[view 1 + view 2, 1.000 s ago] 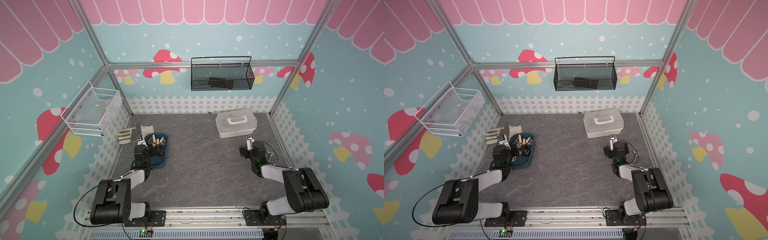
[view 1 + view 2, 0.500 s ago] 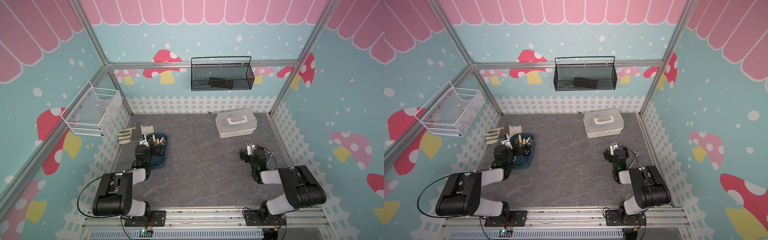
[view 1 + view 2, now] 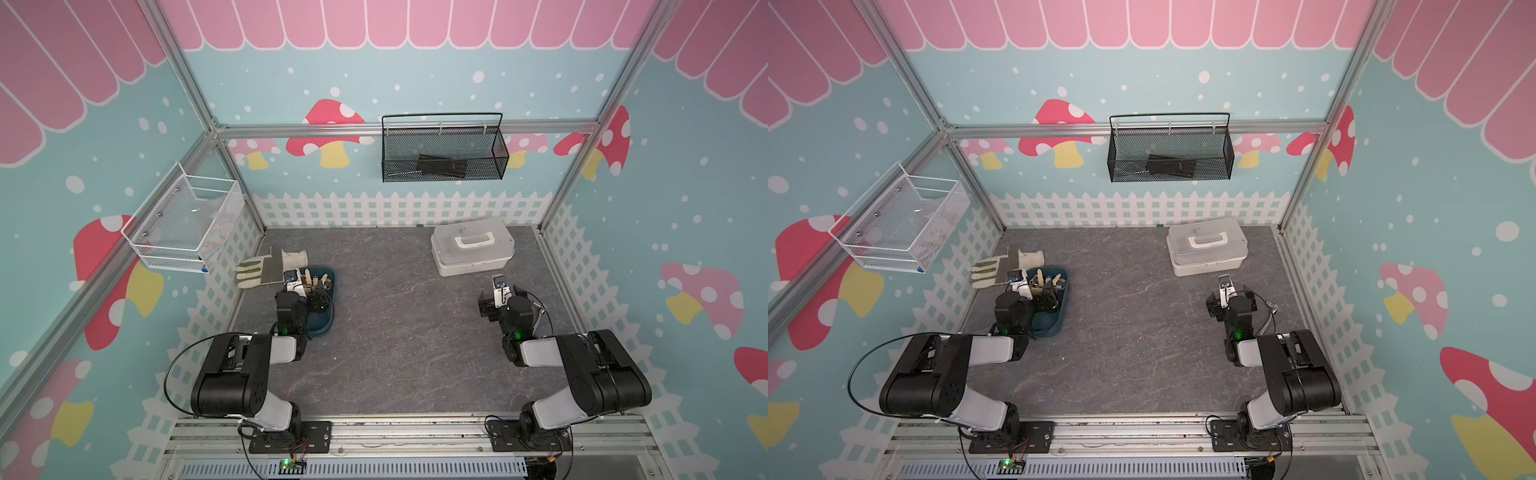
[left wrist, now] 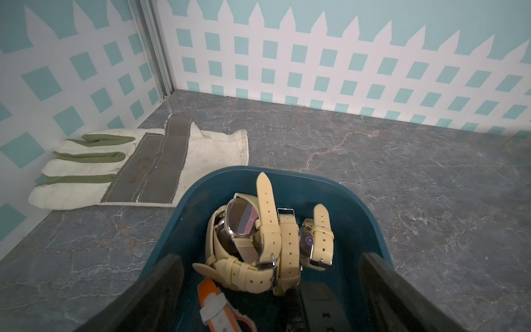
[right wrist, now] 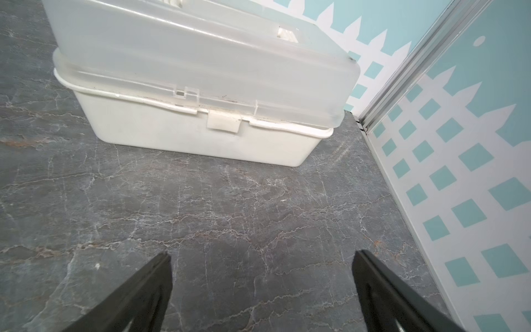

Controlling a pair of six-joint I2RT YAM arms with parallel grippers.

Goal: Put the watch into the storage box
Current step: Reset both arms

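In both top views, I see the blue storage box (image 3: 327,321) (image 3: 1055,323) on the left side of the gray floor, just in front of a work glove (image 3: 266,268). My left claw (image 3: 311,296) hangs over the box. From up here I cannot judge its jaws. My right claw (image 3: 500,302) sits well apart on the other side, near the white case (image 3: 471,249).

On the left wrist camera, the left claw (image 4: 271,264) is released. Its dark fingers (image 4: 161,287) stand wide apart on either side of the box, touching nothing. A tangle of cream-strapped watches (image 4: 267,238) lies inside the box, along with an orange and white strap (image 4: 215,304). The glove (image 4: 129,166) lies flat just beyond the box rim (image 4: 359,207).

On the right wrist camera, the right claw (image 5: 263,257) is spread wide over bare floor, holding nothing. The closed white case (image 5: 201,135) sits just ahead of it.
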